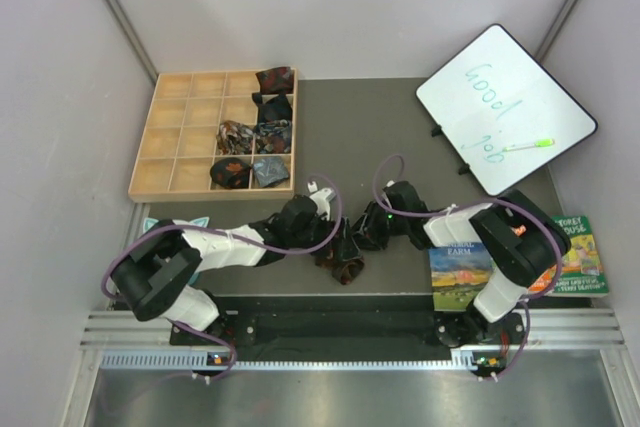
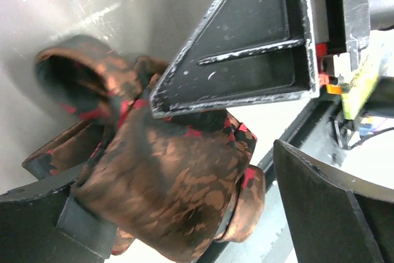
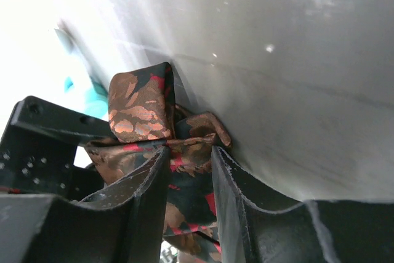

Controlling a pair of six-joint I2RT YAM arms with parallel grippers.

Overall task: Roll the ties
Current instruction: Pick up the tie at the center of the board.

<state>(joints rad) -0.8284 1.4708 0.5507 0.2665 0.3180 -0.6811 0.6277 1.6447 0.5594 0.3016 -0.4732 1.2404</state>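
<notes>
Pale walls are set around a dark grey bench (image 1: 370,127), nothing fancy. A wooden tray (image 1: 200,194) split into square compartments is parked at the far left. Six rolls are tucked one per compartment into its two right-hand columns. A dark red roll (image 1: 275,79) is in the far corner and a black roll (image 1: 272,107) comes next down. A multicolour roll (image 1: 237,134) is sat beside a dark patterned roll (image 1: 274,135). A black-and-red roll (image 1: 230,172) and a grey-blue roll (image 1: 270,170) are in the near row.

The loose tie (image 1: 340,255) is found near the front edge of the bench, sitting between the left jaws and the right jaws. It's bunched into a half-wound lump, so no clean long axis can be made out. From above it is stretched slightly on a diagonal, far-left to near-right. The fabric is seen as brown-black with a shiny rust-orange leafy print and small red flecks.

The left jaws are spread fairly wide, with the fat part of the bundle loose between them. The right jaws are pinched narrow on a flat fold, and a loop is left sticking up past the tips. A whiteboard (image 1: 505,107) marked "Good job" is propped at the right.
</notes>
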